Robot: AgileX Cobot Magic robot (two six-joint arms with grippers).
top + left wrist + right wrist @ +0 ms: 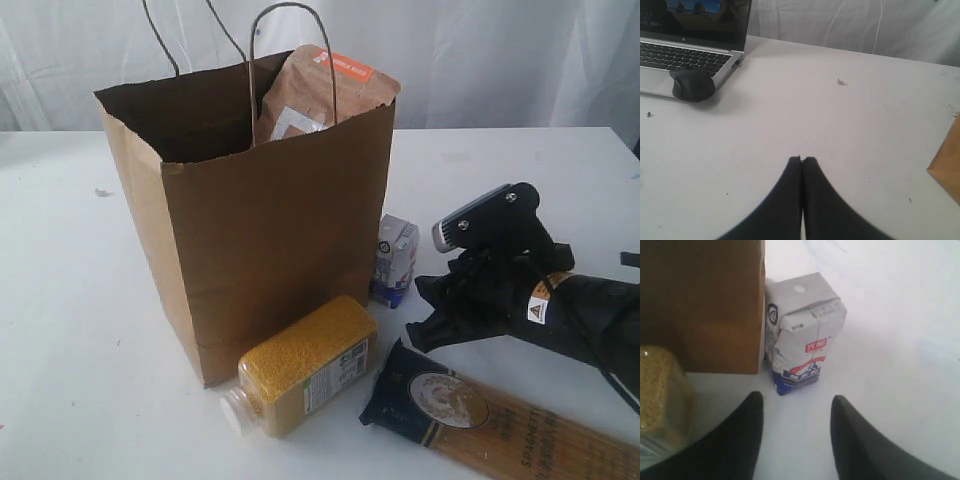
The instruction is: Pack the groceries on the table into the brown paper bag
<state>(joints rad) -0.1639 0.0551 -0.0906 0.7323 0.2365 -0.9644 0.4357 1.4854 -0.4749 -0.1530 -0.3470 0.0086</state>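
The brown paper bag (250,230) stands open on the white table (70,330), with the brown pouch with orange label (325,90) sticking out of its top. The yellow-grain bottle (305,365) lies on its side before the bag. The small white-blue carton (396,260) stands upright against the bag's right side. The spaghetti pack (500,415) lies at the front right. My right gripper (796,401) is open, a short way from the carton (802,330), nothing between its fingers. My left gripper (802,160) is shut and empty over bare table. The jar and can are out of view.
A laptop (687,45) and a black mouse (692,82) sit on the table in the left wrist view. A corner of the bag (946,172) shows at that view's edge. A white curtain (500,60) hangs behind the table.
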